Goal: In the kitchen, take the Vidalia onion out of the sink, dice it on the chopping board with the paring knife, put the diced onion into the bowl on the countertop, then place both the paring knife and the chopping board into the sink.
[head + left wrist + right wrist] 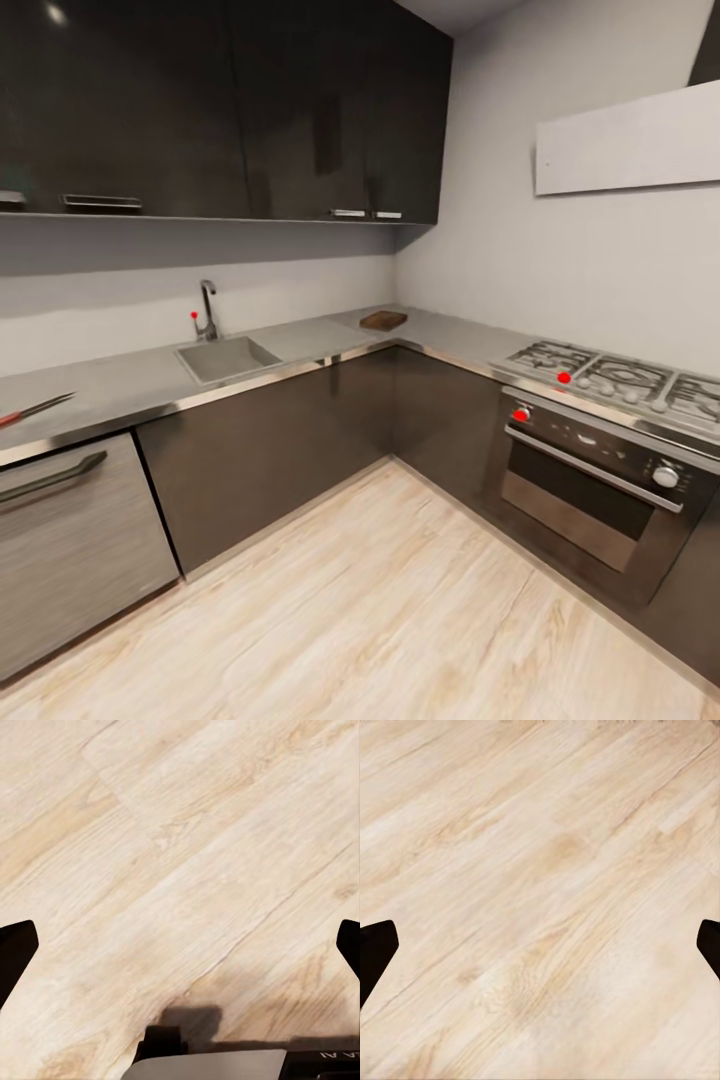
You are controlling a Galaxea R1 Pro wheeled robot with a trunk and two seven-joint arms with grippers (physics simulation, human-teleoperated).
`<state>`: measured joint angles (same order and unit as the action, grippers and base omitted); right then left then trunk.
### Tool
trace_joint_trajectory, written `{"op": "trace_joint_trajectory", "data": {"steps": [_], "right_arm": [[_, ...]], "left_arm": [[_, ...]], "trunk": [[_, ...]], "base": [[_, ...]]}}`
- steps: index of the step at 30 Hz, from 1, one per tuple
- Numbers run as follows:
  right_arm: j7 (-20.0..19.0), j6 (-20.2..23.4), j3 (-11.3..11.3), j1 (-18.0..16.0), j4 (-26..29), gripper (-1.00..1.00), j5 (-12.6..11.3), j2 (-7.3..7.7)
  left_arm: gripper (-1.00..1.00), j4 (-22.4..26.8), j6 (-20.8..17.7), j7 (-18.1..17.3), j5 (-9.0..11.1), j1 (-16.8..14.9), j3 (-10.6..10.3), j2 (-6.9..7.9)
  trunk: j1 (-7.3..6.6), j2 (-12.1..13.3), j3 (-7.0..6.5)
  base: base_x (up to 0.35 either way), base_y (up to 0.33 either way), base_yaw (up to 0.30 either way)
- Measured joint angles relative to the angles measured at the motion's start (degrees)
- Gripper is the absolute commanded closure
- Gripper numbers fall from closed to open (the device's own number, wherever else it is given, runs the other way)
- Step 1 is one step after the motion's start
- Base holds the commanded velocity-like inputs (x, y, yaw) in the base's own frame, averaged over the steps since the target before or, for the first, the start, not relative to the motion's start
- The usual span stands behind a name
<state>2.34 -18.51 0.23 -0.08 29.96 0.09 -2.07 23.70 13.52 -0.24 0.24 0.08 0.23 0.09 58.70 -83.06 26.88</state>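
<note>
Ahead, the sink (225, 357) is set into the countertop (120, 385), with the chopping board (383, 320) near the corner and the paring knife (35, 409) far left. Both the left gripper (180, 949) and right gripper (540, 949) are held wide apart over the wooden floor (400, 610).

I see the steel sink (225, 358) set into the grey countertop (120, 390), its chrome tap (207, 310) upright behind. The brown chopping board (383, 320) lies flat near the corner, and the red-handled paring knife (35, 410) lies far left.

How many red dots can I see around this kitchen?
3. One is on the tap above the sink. One is on the hob, at its front edge. One is a knob on the oven, top left. Others may be hidden.
</note>
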Motion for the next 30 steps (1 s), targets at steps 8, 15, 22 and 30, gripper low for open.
{"op": "trace_joint_trajectory", "data": {"steps": [8, 15, 22, 30], "right_arm": [[0.05, 0.00, 0.00, 0.00, 0.00, -1.00, 0.05, 0.05], [0.06, -0.03, 0.00, 0.00, 0.00, -1.00, 0.06, 0.06], [0.05, -0.01, -0.05, 0.00, 0.00, -1.00, 0.06, 0.06], [0.05, -0.01, -0.03, 0.00, 0.00, -1.00, 0.06, 0.06]], "left_arm": [[-1.00, -0.01, 0.00, 0.00, 0.00, 0.00, 0.00, 0.00], [-1.00, 0.04, 0.00, 0.00, 0.00, 0.00, 0.00, 0.00], [-1.00, 0.08, 0.00, 0.00, -0.03, 0.00, 0.00, 0.00], [-1.00, 4.27, 0.02, 0.16, 0.02, 0.00, 0.02, 0.02]], "trunk": [[0.02, 0.00, 0.00], [0.02, 0.00, 0.00], [0.02, 0.00, 0.00], [0.02, 0.00, 0.00]], "base": [[0.061, 0.000, 0.000], [0.001, 0.000, 0.000], [0.000, 0.000, 0.000], [0.000, 0.000, 0.000]]}}
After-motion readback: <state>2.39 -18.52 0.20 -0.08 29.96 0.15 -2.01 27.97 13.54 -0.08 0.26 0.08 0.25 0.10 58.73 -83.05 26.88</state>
